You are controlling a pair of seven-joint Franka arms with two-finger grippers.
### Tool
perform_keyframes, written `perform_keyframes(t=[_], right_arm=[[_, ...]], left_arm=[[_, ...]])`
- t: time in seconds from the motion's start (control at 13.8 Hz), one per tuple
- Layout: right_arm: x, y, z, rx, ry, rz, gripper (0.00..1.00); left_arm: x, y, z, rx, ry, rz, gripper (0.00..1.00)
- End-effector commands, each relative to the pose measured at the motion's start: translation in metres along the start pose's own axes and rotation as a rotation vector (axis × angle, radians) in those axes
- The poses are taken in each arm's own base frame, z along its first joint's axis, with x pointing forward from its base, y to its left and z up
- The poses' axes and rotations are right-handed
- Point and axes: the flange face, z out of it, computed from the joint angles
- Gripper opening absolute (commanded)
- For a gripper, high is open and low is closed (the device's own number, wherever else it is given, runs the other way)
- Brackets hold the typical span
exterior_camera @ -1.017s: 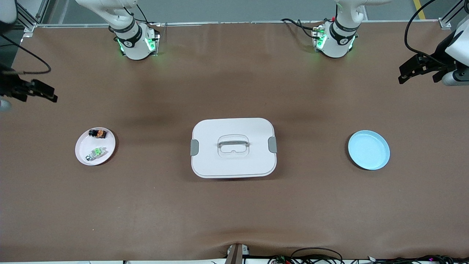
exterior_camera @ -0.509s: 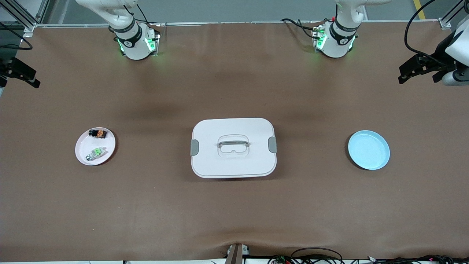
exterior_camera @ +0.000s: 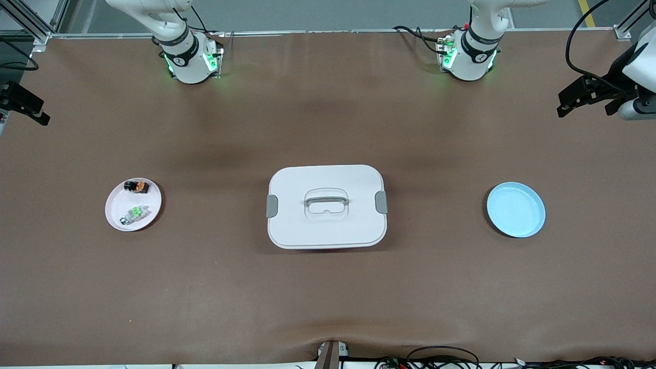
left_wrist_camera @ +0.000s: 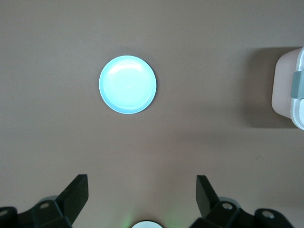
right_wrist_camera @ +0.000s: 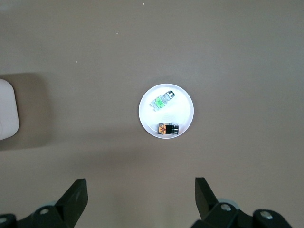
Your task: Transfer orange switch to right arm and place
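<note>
On the brown counter (exterior_camera: 328, 307) in the front view, the orange switch (exterior_camera: 137, 186) lies on a white plate (exterior_camera: 117, 207) toward the right arm's end, beside a green-topped part (exterior_camera: 135, 213), with a white lidded box (exterior_camera: 326, 206) mid-counter, a blue plate (exterior_camera: 515, 209) toward the left arm's end, and both tools parked high at the counter's ends. In the left wrist view, the left tool (left_wrist_camera: 142, 190) hangs spread wide and empty near the blue plate (left_wrist_camera: 127, 84). In the right wrist view, the right tool (right_wrist_camera: 141, 191) is likewise spread and empty, and the orange switch (right_wrist_camera: 166, 128) rests on the white plate (right_wrist_camera: 183, 105).
</note>
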Motion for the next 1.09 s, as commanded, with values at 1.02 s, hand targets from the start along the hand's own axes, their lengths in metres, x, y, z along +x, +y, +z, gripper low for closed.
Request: perform_keyframes(t=[1.02], right_arm=[[0.0027, -0.0039, -0.0043, 0.012, -0.019, 0.006, 1.00]], left_arm=[[-0.0023, -0.0005, -0.0055, -0.003, 0.005, 0.005, 1.00]])
